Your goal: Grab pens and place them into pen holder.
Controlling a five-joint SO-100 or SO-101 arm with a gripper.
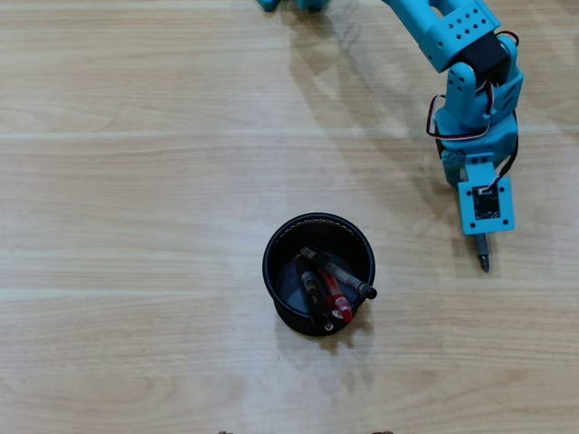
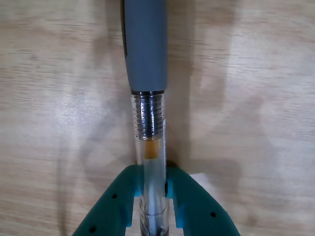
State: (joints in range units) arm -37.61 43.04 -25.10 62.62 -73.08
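The pen holder (image 1: 276, 246), a round black mesh cup, stands near the middle of the table in the overhead view. Three pens lean inside it: a black one (image 1: 312, 289), a red and clear one (image 1: 337, 298) and a clear one with a black cap (image 1: 342, 274). To the right of the cup, the blue arm's wrist (image 1: 486, 203) points down at the table. A pen tip (image 1: 484, 260) pokes out below it. In the wrist view my gripper (image 2: 153, 196) is shut on the clear barrel of a pen with a grey rubber section (image 2: 145, 44). Whether this pen is off the table I cannot tell.
The light wooden table (image 1: 136, 181) lies bare to the left of the cup and in front of it. The blue arm (image 1: 443, 32) comes in from the top right of the overhead view.
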